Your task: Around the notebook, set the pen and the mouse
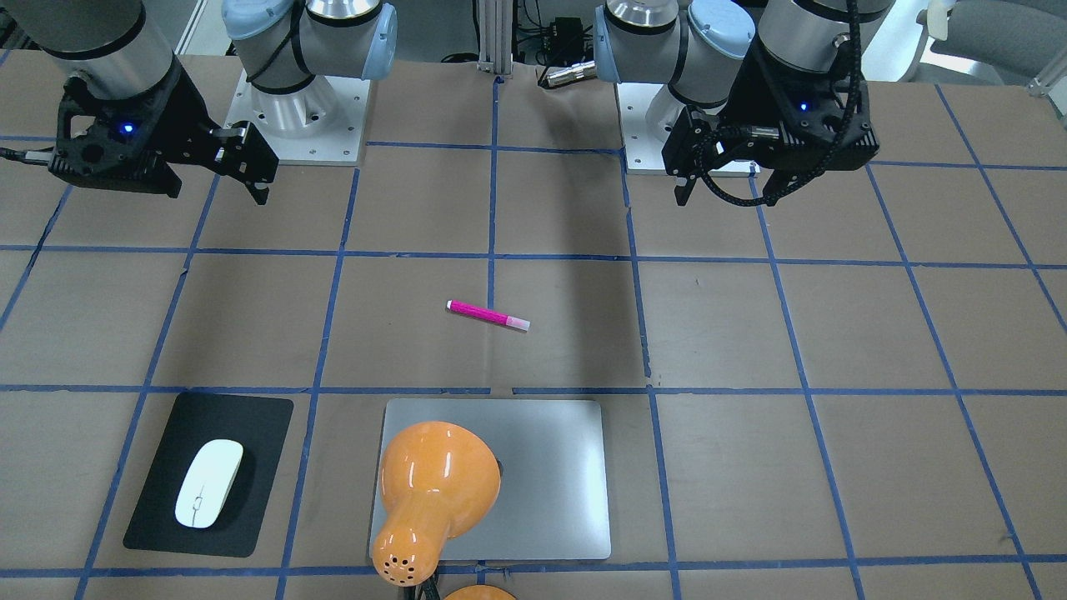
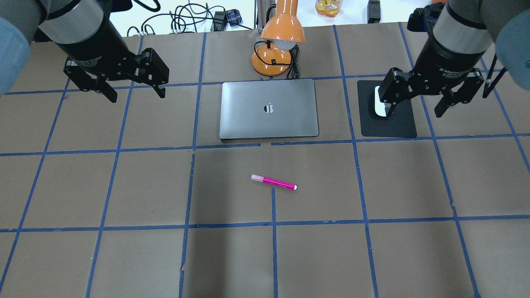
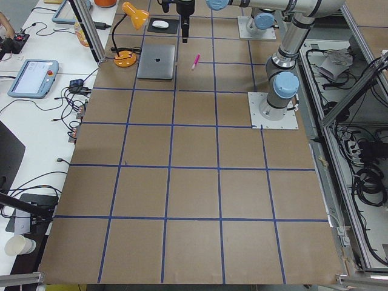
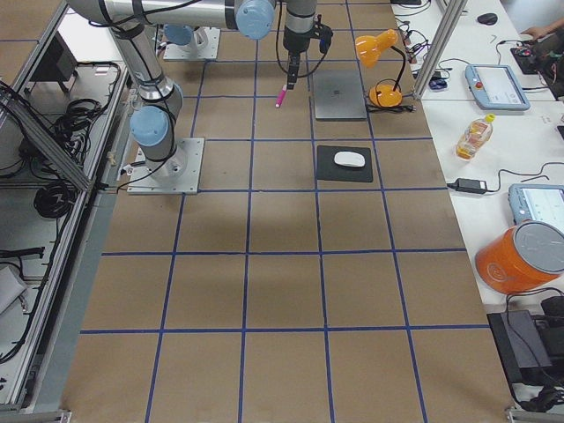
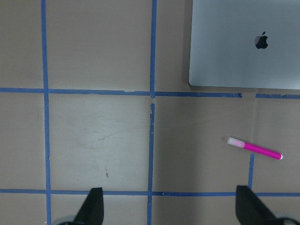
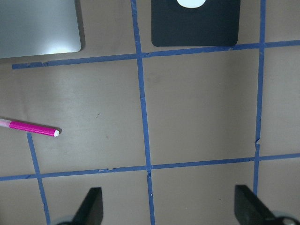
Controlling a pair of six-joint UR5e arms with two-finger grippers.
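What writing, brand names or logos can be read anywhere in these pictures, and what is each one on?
"2F Adaptive G…": white print on the body of the right gripper, end cut off.
Apple logo, no words: middle of the notebook.
White print on the left gripper: too blurred to read.
Label on the bottle: too small to read.

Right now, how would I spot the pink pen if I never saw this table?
Find the big silver-grey notebook lying flat on the brown table. On the robot's side of it, not touching it, lies the pen on the bare paper. It is the only bright pink thing, a slim stick with a pale cap end.
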